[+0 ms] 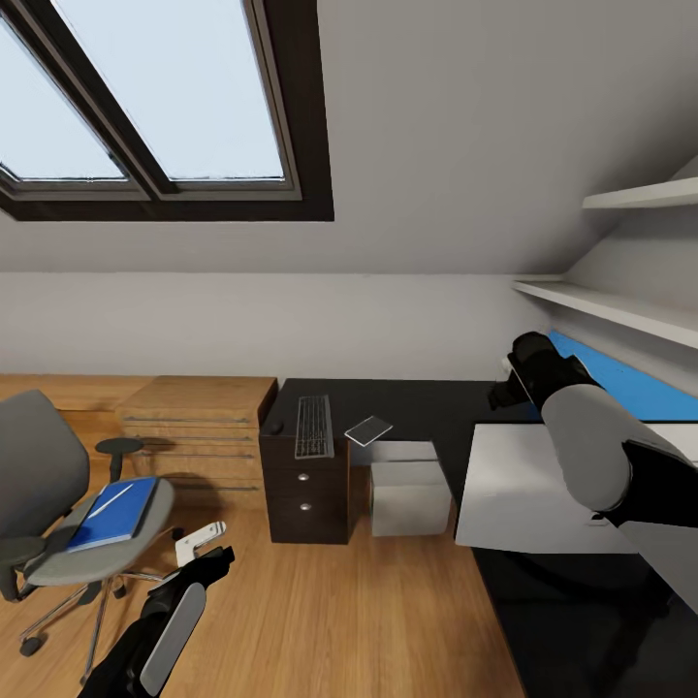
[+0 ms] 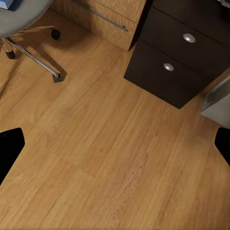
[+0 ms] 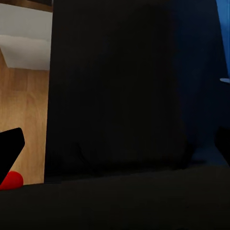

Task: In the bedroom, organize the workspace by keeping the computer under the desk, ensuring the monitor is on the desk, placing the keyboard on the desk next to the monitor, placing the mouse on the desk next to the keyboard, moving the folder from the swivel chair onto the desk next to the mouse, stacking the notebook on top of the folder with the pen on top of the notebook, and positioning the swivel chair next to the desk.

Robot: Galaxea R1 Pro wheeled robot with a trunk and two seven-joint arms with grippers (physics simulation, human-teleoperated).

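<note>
While the desk (image 1: 427, 402) runs along the far wall and turns down the right side, its glossy black top carries the keyboard (image 1: 314, 426) over the drawer unit (image 1: 308, 490), keys lying lengthwise toward the wall. The mouse (image 1: 276, 426) sits just left of the keyboard, close to the desk's left edge. The notebook (image 1: 368, 430) lies tilted just right of the keyboard, near the desk's front edge. The computer (image 1: 409, 488) stands under the desk, right beside the drawer unit. The monitor (image 1: 543, 490) lies pale back up over the desk's right wing, past its inner edge.

The chair (image 1: 68, 504) stands well left of the desk on open wood floor (image 1: 320, 611), apart from it. The folder (image 1: 114, 512) lies on its seat, a thin white pen (image 1: 110, 500) on top. A wooden chest of drawers sits against the desk's left side.

The left gripper (image 2: 115, 143) hangs low over bare floor left of the drawer unit, fingers spread wide, nothing between them. The floor between chair and desk is free. The right gripper (image 3: 120, 143) is over the desk's right wing by the monitor, fingers wide apart, nothing visibly between them. A blue wall panel (image 1: 620, 378) runs behind the desk there, under two white shelves (image 1: 620, 305).
</note>
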